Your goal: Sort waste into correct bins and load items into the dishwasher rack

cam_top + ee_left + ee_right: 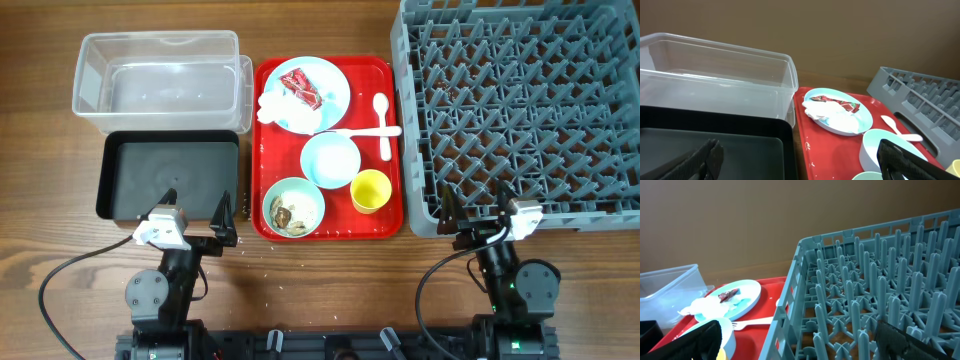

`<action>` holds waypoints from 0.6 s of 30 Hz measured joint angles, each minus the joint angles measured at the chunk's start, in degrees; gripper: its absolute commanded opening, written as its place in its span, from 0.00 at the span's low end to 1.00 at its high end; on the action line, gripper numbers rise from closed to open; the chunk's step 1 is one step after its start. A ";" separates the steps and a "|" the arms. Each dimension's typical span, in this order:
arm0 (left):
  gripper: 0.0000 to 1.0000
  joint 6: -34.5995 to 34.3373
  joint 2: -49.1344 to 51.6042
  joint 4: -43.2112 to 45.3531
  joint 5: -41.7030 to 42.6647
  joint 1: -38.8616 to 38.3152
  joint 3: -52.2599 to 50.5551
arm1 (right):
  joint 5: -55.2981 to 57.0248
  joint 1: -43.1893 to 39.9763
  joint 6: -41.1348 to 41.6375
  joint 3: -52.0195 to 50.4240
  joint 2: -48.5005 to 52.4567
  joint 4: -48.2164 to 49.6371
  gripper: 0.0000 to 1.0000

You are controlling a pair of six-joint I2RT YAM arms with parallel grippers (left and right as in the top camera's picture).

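Note:
A red tray (268, 140) holds a light blue plate (335, 80) with a red wrapper (300, 87) and crumpled white napkin (290, 111), a white fork (372, 131), a white spoon (382, 112), an empty light blue bowl (330, 160), a bowl with food scraps (293, 208) and a yellow cup (370, 191). The grey dishwasher rack (520, 100) stands at the right. A clear bin (160, 80) and a black bin (168, 176) stand at the left. My left gripper (196, 228) is open and empty at the black bin's near edge. My right gripper (480, 218) is open and empty at the rack's near edge.
In the left wrist view the clear bin (715, 70) and black bin (715, 145) fill the left, the red tray (830, 145) the right. In the right wrist view the rack (875, 295) fills the right, with the plate (737, 300) at the left.

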 measured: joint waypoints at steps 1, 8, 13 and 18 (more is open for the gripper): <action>1.00 0.00 0.00 0.00 0.00 0.00 0.00 | 0.00 0.00 0.00 0.00 0.00 0.00 1.00; 1.00 0.00 0.00 0.00 0.00 0.00 0.00 | 0.00 0.00 0.00 0.00 0.00 0.00 1.00; 1.00 0.00 0.00 0.70 -0.07 0.00 -0.02 | 0.00 0.00 3.10 0.00 0.00 0.20 1.00; 1.00 -1.29 1.55 2.86 0.09 0.00 2.47 | -2.25 0.00 2.32 1.60 0.15 4.02 1.00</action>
